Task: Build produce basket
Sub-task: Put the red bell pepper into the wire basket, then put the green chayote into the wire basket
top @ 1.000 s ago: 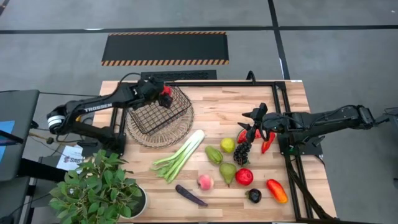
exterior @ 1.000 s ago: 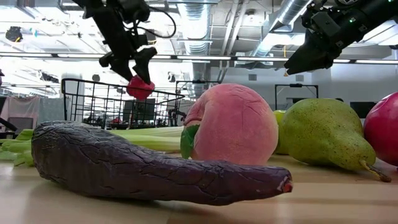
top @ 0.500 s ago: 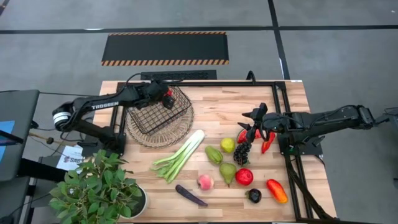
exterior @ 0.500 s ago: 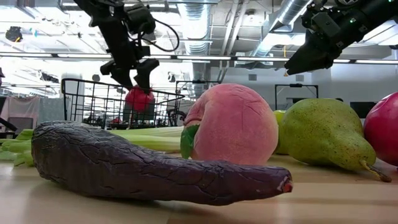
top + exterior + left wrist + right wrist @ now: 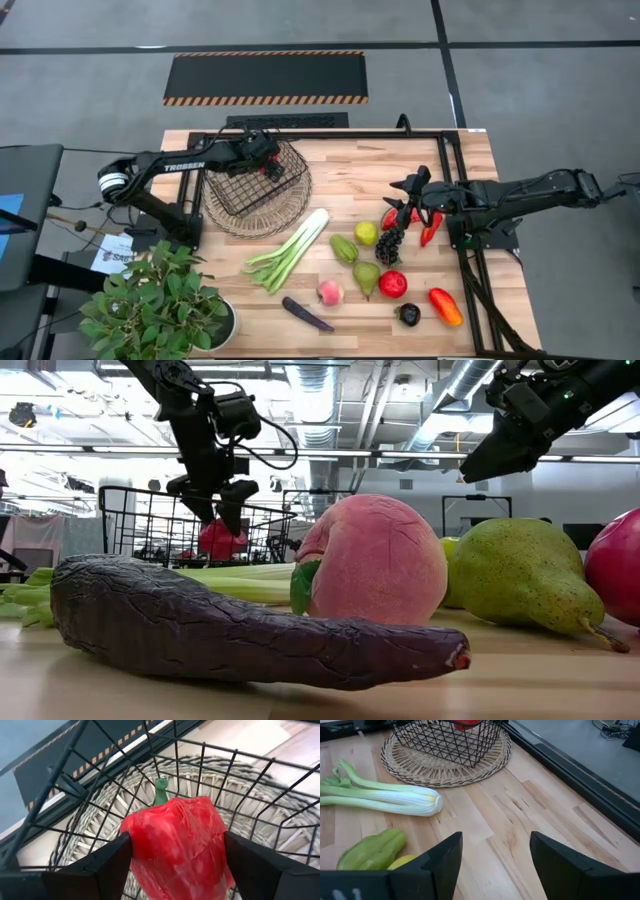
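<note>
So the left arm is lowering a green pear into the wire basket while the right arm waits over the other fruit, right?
Not a pear. The left gripper holds a red pepper with a green stem, as the left wrist view shows it clamped between the fingers inside the basket. The rest stands: the right gripper waits open above the produce, holding nothing.

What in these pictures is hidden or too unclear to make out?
- Red pepper: in the high view the left gripper covers nearly all of it.
- Whether the pepper touches the basket floor: no view settles it.
- Small dark fruit at the table's front: too small in the high view to name.
- Red apple: cut off by the low view's edge.
- Right gripper: open, holding nothing.
</note>
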`<state>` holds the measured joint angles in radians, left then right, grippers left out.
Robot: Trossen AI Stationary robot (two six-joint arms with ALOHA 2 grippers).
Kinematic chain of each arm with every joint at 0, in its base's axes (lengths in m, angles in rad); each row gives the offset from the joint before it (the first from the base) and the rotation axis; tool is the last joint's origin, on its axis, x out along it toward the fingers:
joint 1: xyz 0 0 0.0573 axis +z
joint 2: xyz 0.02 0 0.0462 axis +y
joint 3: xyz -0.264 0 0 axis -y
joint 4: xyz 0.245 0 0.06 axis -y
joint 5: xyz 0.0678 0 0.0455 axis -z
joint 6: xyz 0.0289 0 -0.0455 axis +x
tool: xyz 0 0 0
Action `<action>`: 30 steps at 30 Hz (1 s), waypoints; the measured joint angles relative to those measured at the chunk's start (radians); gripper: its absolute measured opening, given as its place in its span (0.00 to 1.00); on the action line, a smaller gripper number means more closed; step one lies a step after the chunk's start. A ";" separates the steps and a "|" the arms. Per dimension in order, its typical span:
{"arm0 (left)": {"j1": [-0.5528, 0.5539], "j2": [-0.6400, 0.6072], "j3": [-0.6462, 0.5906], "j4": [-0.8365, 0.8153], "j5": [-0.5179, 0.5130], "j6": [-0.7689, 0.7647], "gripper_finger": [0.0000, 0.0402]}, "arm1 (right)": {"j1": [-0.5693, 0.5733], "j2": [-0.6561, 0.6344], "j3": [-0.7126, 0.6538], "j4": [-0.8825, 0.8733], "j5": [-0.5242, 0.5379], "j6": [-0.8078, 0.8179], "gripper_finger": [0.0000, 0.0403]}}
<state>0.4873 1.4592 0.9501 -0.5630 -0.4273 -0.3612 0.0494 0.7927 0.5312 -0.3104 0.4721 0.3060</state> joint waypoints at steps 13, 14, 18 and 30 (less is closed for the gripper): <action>0.008 0.000 0.000 0.000 -0.045 0.008 0.71 | 0.000 0.000 0.000 0.000 0.000 0.001 0.63; 0.008 0.000 0.000 0.000 -0.051 0.009 0.71 | 0.000 0.000 0.000 0.000 0.000 0.001 0.63; 0.006 0.000 0.000 0.001 -0.058 0.013 0.75 | 0.000 0.000 0.000 0.000 0.000 0.001 0.63; -0.001 -0.001 0.004 0.002 -0.108 0.028 0.90 | 0.000 0.000 0.000 0.000 0.000 0.001 0.63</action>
<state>0.4863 1.4586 0.9543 -0.5606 -0.5353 -0.3333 0.0494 0.7928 0.5312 -0.3103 0.4717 0.3073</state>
